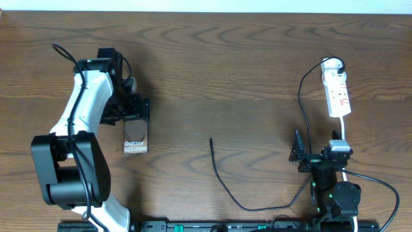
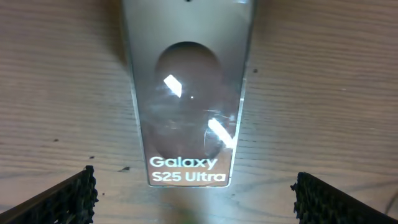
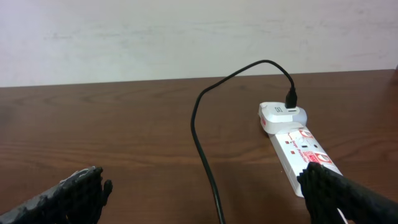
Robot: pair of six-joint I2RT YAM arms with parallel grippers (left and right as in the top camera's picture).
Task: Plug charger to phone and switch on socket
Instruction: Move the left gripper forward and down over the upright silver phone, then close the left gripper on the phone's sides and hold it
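Observation:
The phone point(image 1: 136, 137) lies flat on the wooden table, brown-bronze with white "Galaxy S25 Ultra" lettering. In the left wrist view the phone point(image 2: 189, 112) lies just ahead of my left gripper point(image 2: 194, 190), which is open and empty, with its lettered end nearest the jaws. My left gripper point(image 1: 136, 115) sits above the phone. The charger cable point(image 1: 222, 183) runs from the socket point(image 1: 337, 90) in a loop to its loose plug tip point(image 1: 211, 139) mid-table. My right gripper point(image 1: 317, 153) is open and empty, astride the cable point(image 3: 202, 143), near the socket point(image 3: 298, 149).
A white adapter point(image 3: 281, 115) with the cable plugged in sits at the socket's rounded far end. The socket's white cord point(image 1: 344, 138) runs toward my right arm's base. A pale wall stands behind the table's far edge point(image 3: 124, 87).

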